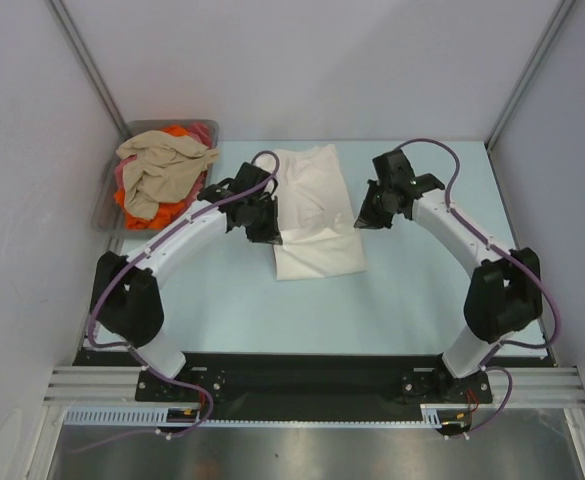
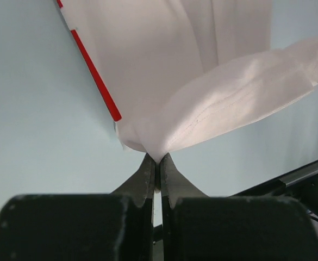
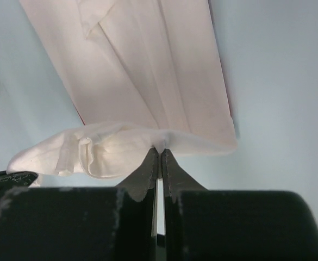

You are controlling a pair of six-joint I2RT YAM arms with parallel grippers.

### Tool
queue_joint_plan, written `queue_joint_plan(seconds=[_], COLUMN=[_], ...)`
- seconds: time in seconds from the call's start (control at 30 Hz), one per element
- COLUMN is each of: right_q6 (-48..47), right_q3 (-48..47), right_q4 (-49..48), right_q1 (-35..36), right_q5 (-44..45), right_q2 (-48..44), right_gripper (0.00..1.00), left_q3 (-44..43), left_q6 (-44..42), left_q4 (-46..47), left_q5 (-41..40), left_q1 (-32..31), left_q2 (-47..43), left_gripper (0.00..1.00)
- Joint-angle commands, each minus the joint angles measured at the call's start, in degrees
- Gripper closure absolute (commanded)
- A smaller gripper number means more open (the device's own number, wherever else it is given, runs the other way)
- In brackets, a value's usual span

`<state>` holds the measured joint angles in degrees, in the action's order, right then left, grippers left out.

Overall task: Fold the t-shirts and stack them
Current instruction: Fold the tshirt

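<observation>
White t-shirt pinched at both sides on the counter

The white t-shirt (image 1: 322, 250) is laid lengthwise mid-counter (image 1: 412, 300), between the two arms, partly folded into a long panel. The left pincer (image 2: 158, 162) is pressed together on a fold of the shirt's left edge, and the cloth is drawn up into a peak at its tips; a red strip (image 2: 96, 81) is seen along the fabric just beyond. The right pincer (image 3: 160, 154) is likewise closed on a bunched fold at the shirt's right edge. At the far left corner a grey tray (image 1: 105, 197) is set, in which a crumpled beige shirt (image 1: 162, 165) is heaped over an orange one (image 1: 177, 210).
</observation>
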<state>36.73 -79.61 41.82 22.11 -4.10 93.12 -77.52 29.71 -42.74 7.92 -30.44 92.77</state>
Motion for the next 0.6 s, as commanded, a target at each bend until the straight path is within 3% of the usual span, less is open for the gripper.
queue_joint_plan(seconds=[0.0, 0.57], right_q6=[-3.16, -7.55], right_q3=[-6.24, -25.15], right_q4=[-1.39, 1.42], right_q1=[-1.63, -4.62], right_q5=[-2.31, -2.76], right_q2=[5.30, 26.66], right_gripper=[1.00, 1.00], left_q3=[-4.04, -16.00], left_q6=[-2.64, -5.46], left_q4=[-0.15, 0.99], left_q5=[0.87, 5.96], left_q1=[2.48, 9.96], left_q2=[2.41, 21.21], left_gripper=[0.99, 1.00])
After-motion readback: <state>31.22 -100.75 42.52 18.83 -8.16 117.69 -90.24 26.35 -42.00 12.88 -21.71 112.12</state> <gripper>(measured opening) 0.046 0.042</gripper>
